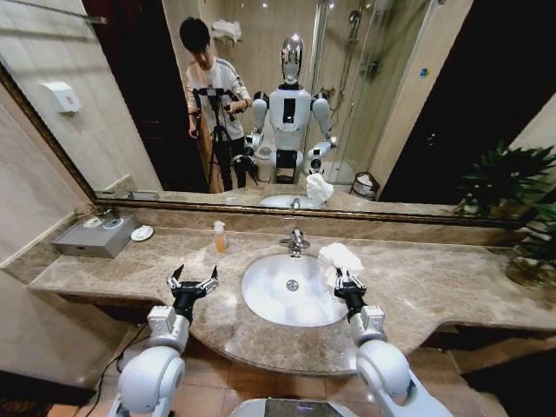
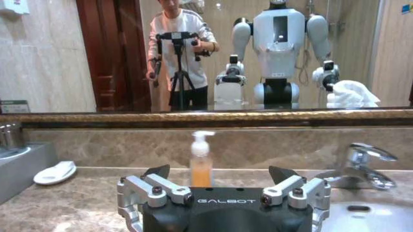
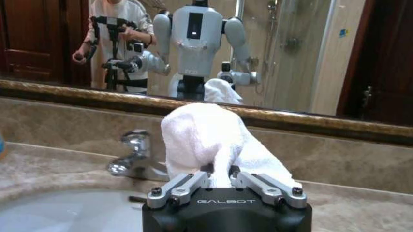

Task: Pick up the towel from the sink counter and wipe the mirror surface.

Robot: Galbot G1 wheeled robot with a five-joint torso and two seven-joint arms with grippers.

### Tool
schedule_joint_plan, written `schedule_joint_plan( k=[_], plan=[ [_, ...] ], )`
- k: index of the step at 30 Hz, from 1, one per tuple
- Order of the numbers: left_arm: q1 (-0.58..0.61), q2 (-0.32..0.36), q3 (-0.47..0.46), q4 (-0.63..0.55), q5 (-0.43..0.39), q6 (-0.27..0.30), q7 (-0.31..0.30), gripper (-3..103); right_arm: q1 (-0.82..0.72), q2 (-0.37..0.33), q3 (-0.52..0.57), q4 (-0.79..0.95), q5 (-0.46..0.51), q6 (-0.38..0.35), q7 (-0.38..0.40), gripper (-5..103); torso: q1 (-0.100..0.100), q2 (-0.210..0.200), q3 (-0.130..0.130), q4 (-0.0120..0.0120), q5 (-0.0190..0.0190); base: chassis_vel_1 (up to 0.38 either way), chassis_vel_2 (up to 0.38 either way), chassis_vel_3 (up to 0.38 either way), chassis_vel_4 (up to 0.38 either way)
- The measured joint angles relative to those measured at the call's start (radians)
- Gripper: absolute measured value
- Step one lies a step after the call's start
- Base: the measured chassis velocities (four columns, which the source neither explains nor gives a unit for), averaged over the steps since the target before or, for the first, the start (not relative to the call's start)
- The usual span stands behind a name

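The white towel [image 1: 339, 259] stands bunched up on the sink counter [image 1: 434, 287], just right of the basin [image 1: 291, 291]. My right gripper [image 1: 345, 280] is shut on its near side; in the right wrist view the fingers [image 3: 193, 182] pinch a fold of the towel [image 3: 206, 137]. I cannot tell whether its lower edge still touches the marble. My left gripper [image 1: 195, 276] hovers open over the counter left of the basin, holding nothing, its jaws spread wide [image 2: 219, 173]. The mirror surface [image 1: 130, 95] spans the wall behind the counter.
A chrome faucet [image 1: 295, 241] stands behind the basin. A soap bottle [image 1: 219, 236] stands ahead of the left gripper, with a soap dish [image 1: 142, 233] and a grey box [image 1: 95, 236] farther left. A potted plant [image 1: 521, 208] fills the right end.
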Motion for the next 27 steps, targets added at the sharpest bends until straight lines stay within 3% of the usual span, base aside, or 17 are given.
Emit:
schedule_joint_plan(
  k=[7,13,16,20,27],
  plan=[
    [0.0,0.0,0.0,0.0,0.0,0.0,0.0,100,0.02,-0.007,-0.038,-0.023,-0.052,0.014,-0.002,8,0.0,0.0,0.0,-0.0002,0.0003,-0.103,-0.158,0.104,0.137],
    [0.0,0.0,0.0,0.0,0.0,0.0,0.0,100,0.072,-0.05,-0.094,-0.042,-0.089,-0.025,-0.04,8,0.0,0.0,0.0,0.0001,0.0,-0.017,-0.018,0.014,0.014],
    [0.0,0.0,0.0,0.0,0.0,0.0,0.0,100,0.151,-0.112,-0.156,-0.029,-0.054,-0.076,-0.045,8,0.0,0.0,0.0,0.0003,-0.0002,0.0,0.0,0.0,0.0],
    [0.0,0.0,0.0,0.0,0.0,0.0,0.0,100,0.335,-0.206,-0.3,-0.057,0.049,-0.228,-0.072,8,0.0,0.0,0.0,0.0005,-0.0001,0.0,0.0,0.0,0.0],
    [0.0,0.0,0.0,0.0,0.0,0.0,0.0,100,0.513,-0.24,-0.437,-0.161,0.101,-0.377,-0.199,8,0.0,0.0,0.0,0.0,0.0,0.0,0.0,0.0,0.0]
  ],
)
